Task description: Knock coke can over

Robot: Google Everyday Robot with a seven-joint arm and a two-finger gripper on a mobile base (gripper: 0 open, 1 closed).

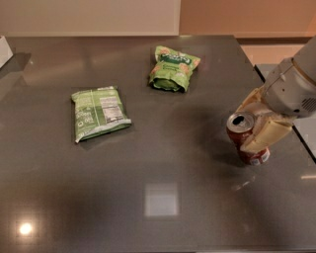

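My dark, glossy counter (163, 163) shows light glare, with a pale wall (89, 15) behind it. Near the counter's right edge my hand (247, 127) is clamped on the coke can (238, 132), which stands slightly tilted. Two green snack bags (98, 112) (174, 68) lie well to its left.

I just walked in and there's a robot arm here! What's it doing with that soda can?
The robot's claw is closed around the coke can, near the right edge of the dark table. The can is standing, tipped a little, so it isn't knocked over yet. A flat green snack bag and a crumpled green snack bag lie farther left, away from the claw.
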